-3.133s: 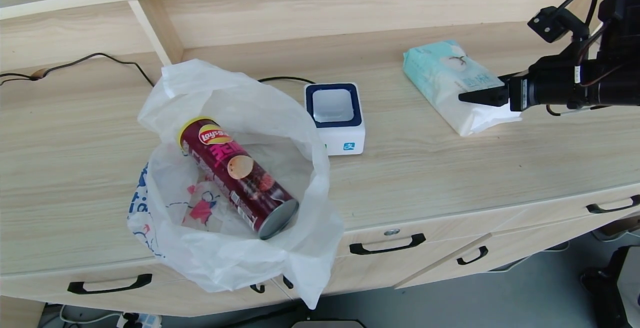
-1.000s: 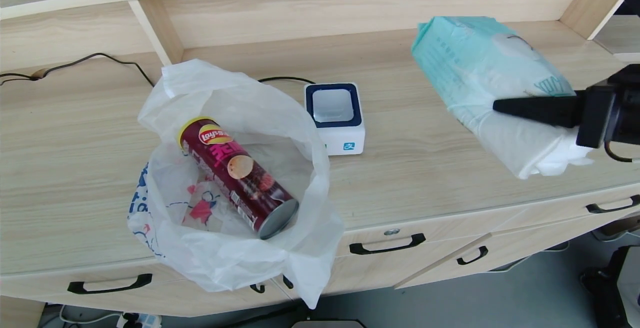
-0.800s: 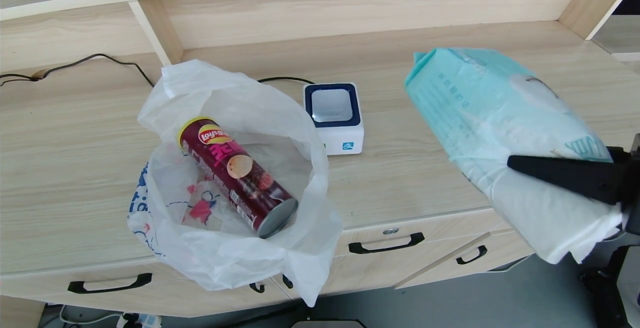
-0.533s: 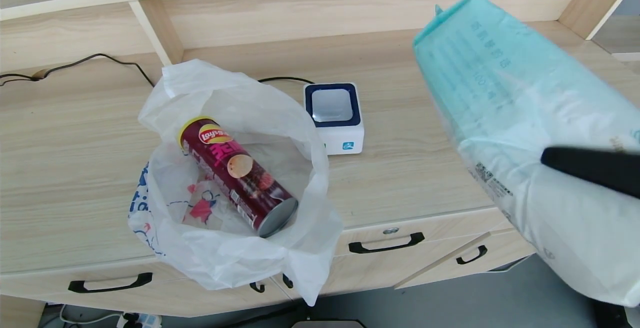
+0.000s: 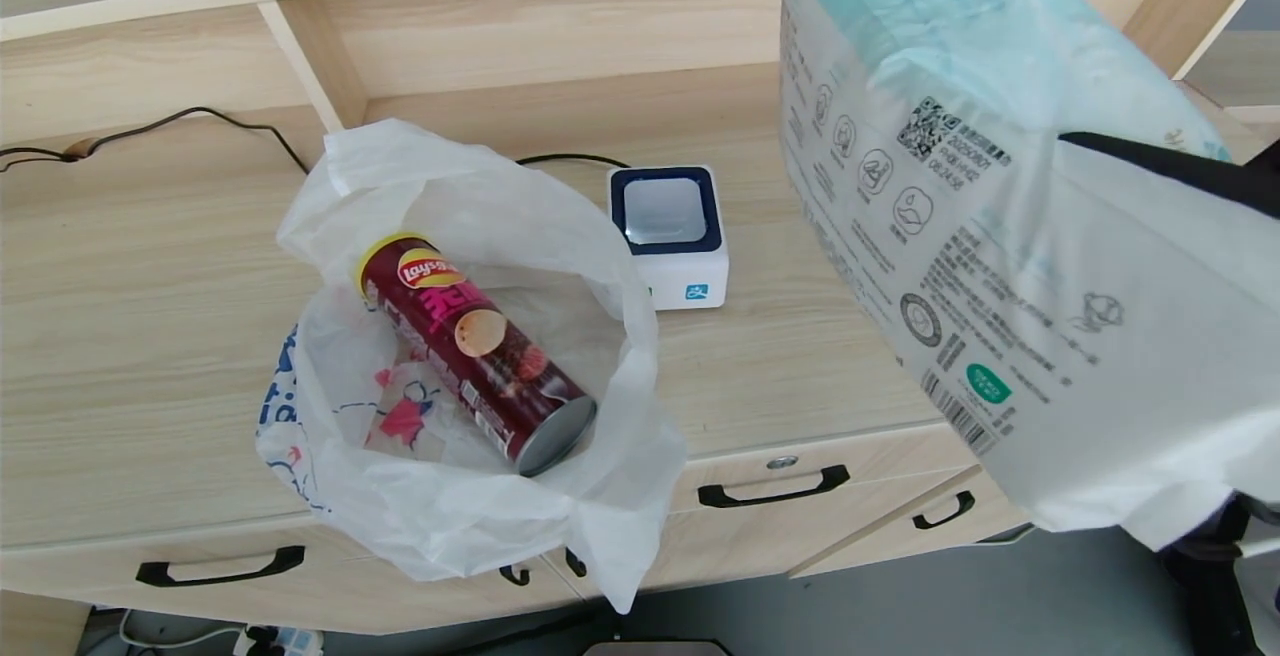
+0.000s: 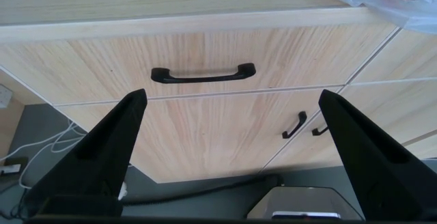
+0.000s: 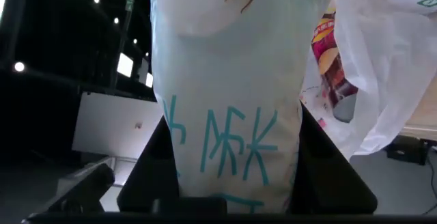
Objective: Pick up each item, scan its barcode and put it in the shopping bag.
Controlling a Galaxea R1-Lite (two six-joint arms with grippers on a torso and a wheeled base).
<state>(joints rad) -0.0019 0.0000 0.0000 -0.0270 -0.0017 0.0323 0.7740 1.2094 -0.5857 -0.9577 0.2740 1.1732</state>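
Gripping the tissue pack [image 5: 1000, 236], the right pincer [image 7: 235, 162] is holding it aloft, right of the scanner [image 5: 668, 236] (barcode side facing the head camera). The shopping bag [image 5: 470, 516] is lying open on the tabletop [image 5: 150, 316] left of the scanner, a chips can [image 5: 470, 346] inside. The left pincer [image 6: 232, 98] is hanging wide open and empty before the drawers [image 6: 205, 135].

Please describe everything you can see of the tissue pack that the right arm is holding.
The tissue pack is a soft, bulky packet in thin plastic wrap, teal at its upper end and whitish lower down. The side turned to the head camera carries small icons, a square code and a barcode near the lower edge. It hangs tilted in the air over the right end of the counter, touching nothing but the right claw, which is shut on it from both sides.
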